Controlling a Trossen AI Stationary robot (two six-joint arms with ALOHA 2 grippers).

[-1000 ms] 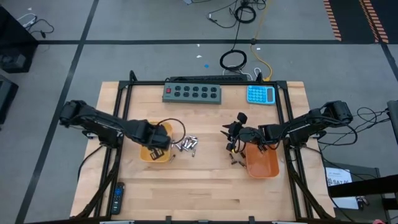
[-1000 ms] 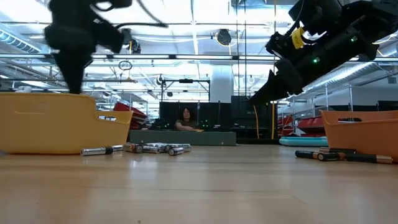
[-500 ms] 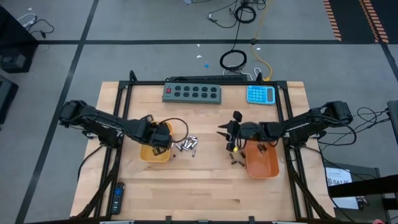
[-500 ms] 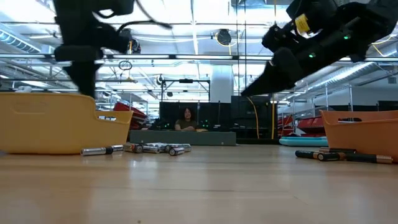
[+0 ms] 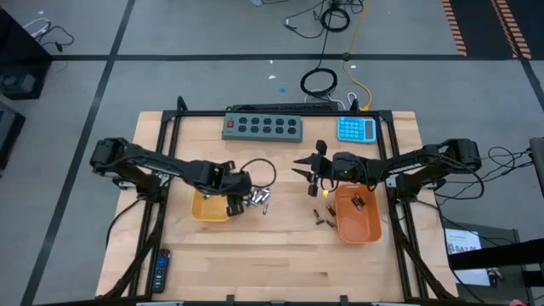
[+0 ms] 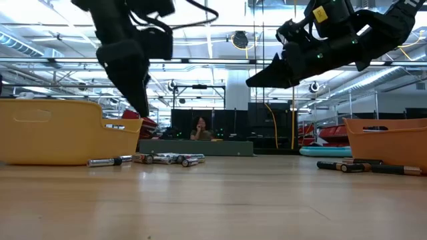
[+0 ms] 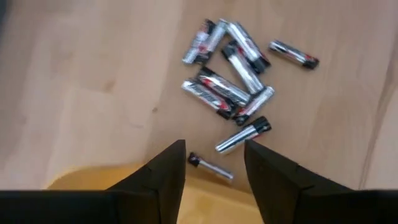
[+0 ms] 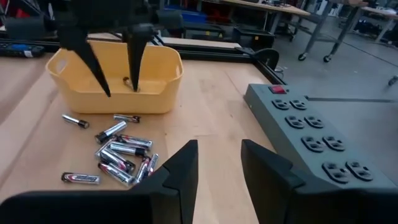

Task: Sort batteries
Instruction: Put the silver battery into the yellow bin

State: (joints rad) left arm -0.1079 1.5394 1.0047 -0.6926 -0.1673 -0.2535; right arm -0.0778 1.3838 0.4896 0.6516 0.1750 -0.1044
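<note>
L claw [image 5: 238, 204] open, empty, above silver batteries [image 7: 233, 74] by yellow tray [image 5: 210, 207] edge. R claw [image 5: 308, 177] open, empty, raised off bench [image 5: 272, 255].

From above, the batteries [image 5: 256, 199] beside the yellow tray [image 5: 206, 209] are too small to count but show as silver. The low view cuts off the orange tray [image 6: 390, 139] at the picture's edge, and its contents stay hidden behind its wall.
</note>
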